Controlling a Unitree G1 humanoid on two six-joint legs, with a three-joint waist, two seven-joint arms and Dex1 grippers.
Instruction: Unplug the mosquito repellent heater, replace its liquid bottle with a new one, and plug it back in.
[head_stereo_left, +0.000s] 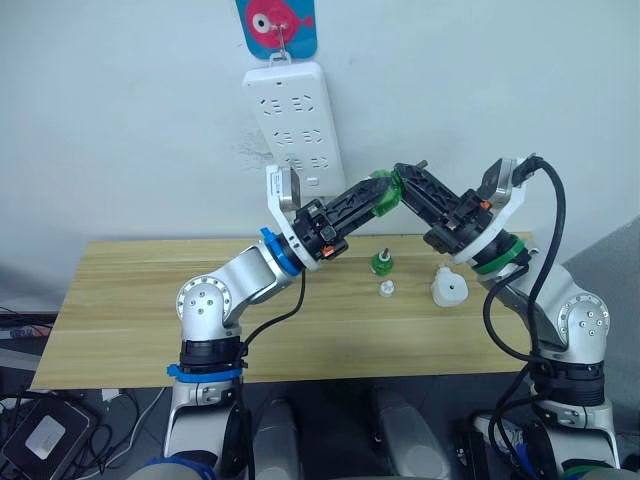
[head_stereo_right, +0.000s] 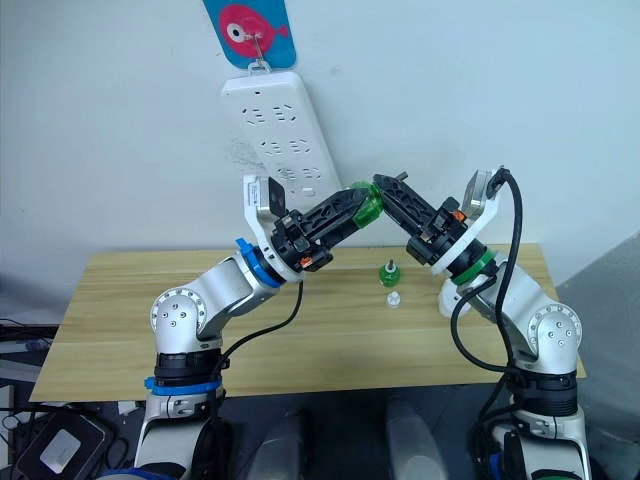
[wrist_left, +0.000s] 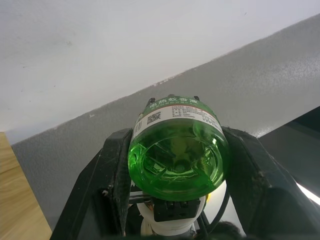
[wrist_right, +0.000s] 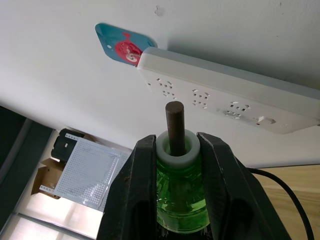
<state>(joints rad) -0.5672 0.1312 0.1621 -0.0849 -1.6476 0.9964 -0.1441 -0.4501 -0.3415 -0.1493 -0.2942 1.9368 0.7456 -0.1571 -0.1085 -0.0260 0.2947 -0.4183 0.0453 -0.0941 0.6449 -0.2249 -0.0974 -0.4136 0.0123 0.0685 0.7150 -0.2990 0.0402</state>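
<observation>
Up above the wooden worktop (head_stereo_left: 150, 300), both arms meet in mid-air in front of the wall, each tool clamped on the same green liquid bottle (head_stereo_left: 380, 192). The left tool (head_stereo_left: 372, 197) pinches the bottle's body from its base end; in the left wrist view the round green bottom (wrist_left: 176, 159) sits squeezed between the two black fingers (wrist_left: 116, 175), a white label with a printed code wrapped round it. The right tool (head_stereo_left: 408, 186) grips the neck end: in the right wrist view its fingers (wrist_right: 138, 175) press on either side of the white collar (wrist_right: 175, 147), from which a dark wick rod (wrist_right: 174, 122) sticks out. The mosquito repellent heater (head_stereo_left: 448, 288) stands on the worktop below the right arm, unplugged, well apart from the white power strip (head_stereo_left: 292, 122) that hangs on the wall from a hook on a blue plaque with a pink fish (head_stereo_left: 276, 22). Between the two arms, on the worktop, a second small green bottle (head_stereo_left: 381, 263) stands upright, and just in front of it lies a small white cap (head_stereo_left: 386, 288). The heater is near these two, to their right, touching neither.
</observation>
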